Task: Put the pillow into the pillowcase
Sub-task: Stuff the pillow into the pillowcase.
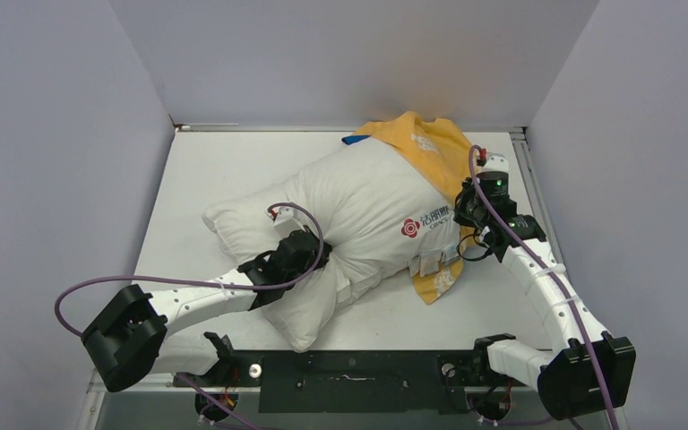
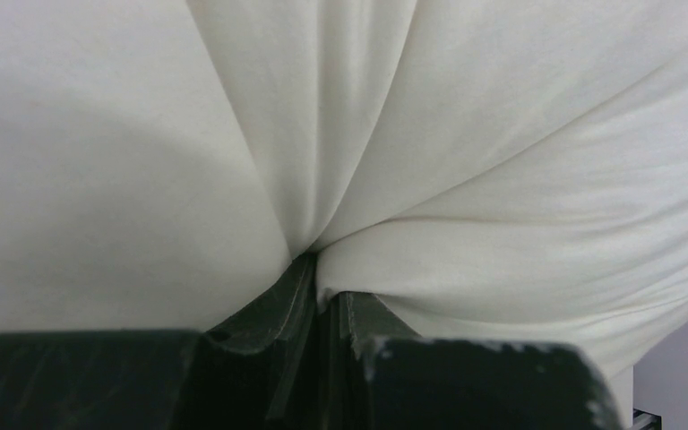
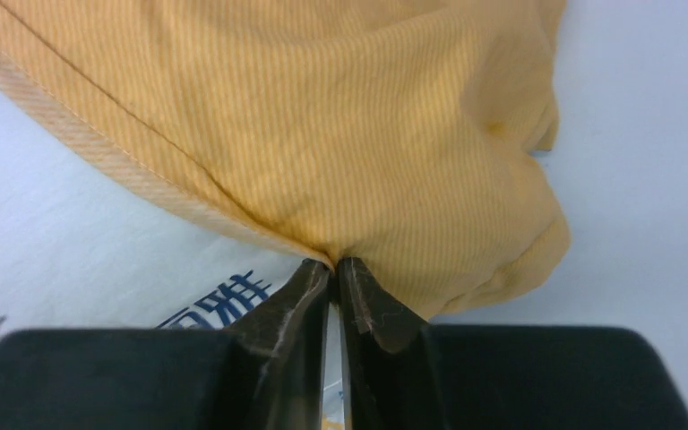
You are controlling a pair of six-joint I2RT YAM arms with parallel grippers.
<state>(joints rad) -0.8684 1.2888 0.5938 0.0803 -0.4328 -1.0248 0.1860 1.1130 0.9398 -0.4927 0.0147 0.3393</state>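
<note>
The off-white pillow (image 1: pixel 358 210) lies slantwise across the table, its far end tucked in the orange-yellow pillowcase (image 1: pixel 430 143). A strip of the case also shows under the pillow's near right side. My left gripper (image 1: pixel 309 253) is shut on a fold of the pillow (image 2: pixel 502 134) near its near-left end. My right gripper (image 1: pixel 466 213) is shut on the hemmed edge of the pillowcase (image 3: pixel 340 116) at the pillow's right side. The pillow's printed fabric (image 3: pixel 98 260) shows beneath the hem. A bit of the case's blue face (image 1: pixel 354 140) peeks out at the far side.
The white table (image 1: pixel 224 170) is walled by grey panels at back and sides. Purple cables loop from both arms over the pillow and the table's right side. A black rail (image 1: pixel 349 367) runs along the near edge between the arm bases.
</note>
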